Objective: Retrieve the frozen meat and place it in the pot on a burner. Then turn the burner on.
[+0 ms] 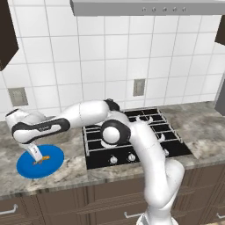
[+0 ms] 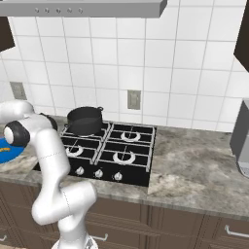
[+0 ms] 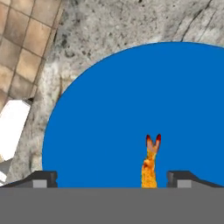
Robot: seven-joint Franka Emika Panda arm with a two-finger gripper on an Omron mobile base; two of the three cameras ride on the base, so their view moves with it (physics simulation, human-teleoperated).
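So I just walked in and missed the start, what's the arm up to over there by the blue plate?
The arm has reached left of the cooktop and its gripper is down over the blue plate on the counter. The frozen meat lies on the plate between the open fingertips, not visibly gripped. The pot waits on the rear left burner.
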